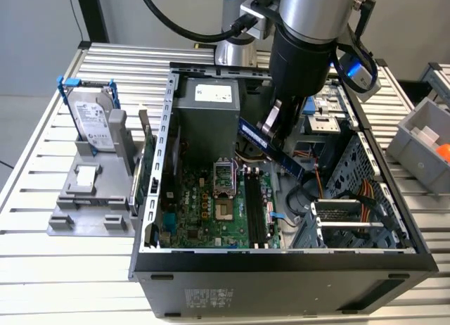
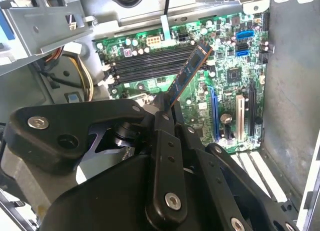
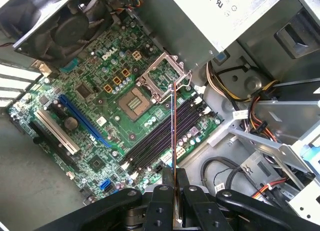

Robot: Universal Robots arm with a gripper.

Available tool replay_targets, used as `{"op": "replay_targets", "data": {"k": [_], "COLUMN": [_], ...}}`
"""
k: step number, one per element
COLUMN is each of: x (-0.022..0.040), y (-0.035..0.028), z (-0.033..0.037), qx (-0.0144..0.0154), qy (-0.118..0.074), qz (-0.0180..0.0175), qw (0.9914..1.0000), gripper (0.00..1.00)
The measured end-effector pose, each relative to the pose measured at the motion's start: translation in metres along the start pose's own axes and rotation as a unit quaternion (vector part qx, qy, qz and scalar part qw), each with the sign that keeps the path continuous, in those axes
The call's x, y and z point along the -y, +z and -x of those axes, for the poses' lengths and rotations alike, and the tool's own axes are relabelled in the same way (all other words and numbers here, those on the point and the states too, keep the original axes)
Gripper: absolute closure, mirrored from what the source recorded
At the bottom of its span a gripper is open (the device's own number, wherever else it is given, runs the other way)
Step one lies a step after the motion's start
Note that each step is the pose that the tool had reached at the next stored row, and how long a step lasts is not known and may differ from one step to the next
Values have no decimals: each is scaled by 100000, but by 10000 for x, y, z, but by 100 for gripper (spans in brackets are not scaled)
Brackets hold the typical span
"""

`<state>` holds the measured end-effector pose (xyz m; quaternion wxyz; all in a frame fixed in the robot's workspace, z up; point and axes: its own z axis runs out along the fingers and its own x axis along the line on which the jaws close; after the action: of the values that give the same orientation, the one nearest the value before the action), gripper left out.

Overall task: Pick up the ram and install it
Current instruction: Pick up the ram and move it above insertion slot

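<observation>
Starting at the exterior view's left: the hard drive (image 1: 93, 121) stands in its grey holder (image 1: 88, 198) on the slatted counter (image 1: 28, 177), well out of the way. Next over is the open PC case (image 1: 281, 276), with the green motherboard (image 1: 204, 205) lying flat inside. The long black memory slots (image 1: 256, 211) look empty to me. Above those, the hand (image 1: 275, 128) is clamped on the ram (image 1: 271, 148), which hangs tilted in the air, clear of the board. In the second wrist view the ram (image 2: 189, 73) crosses the memory slots (image 2: 147, 63) at an angle. My take: turn the stick parallel to one slot, level it, match the notch, press down straight and evenly, and mind the cables (image 1: 351, 191) on the right.
</observation>
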<state>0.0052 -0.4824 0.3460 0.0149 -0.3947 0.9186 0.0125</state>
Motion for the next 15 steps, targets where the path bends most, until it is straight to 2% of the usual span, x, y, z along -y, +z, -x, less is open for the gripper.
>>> {"op": "replay_targets", "data": {"k": [9,15], "x": [0,0], "y": [3,18], "z": [0,0], "qx": [0,29], "qy": [136,1864], "qz": [-1,-54], "qw": [100000,99983], "gripper": [100,100]}}
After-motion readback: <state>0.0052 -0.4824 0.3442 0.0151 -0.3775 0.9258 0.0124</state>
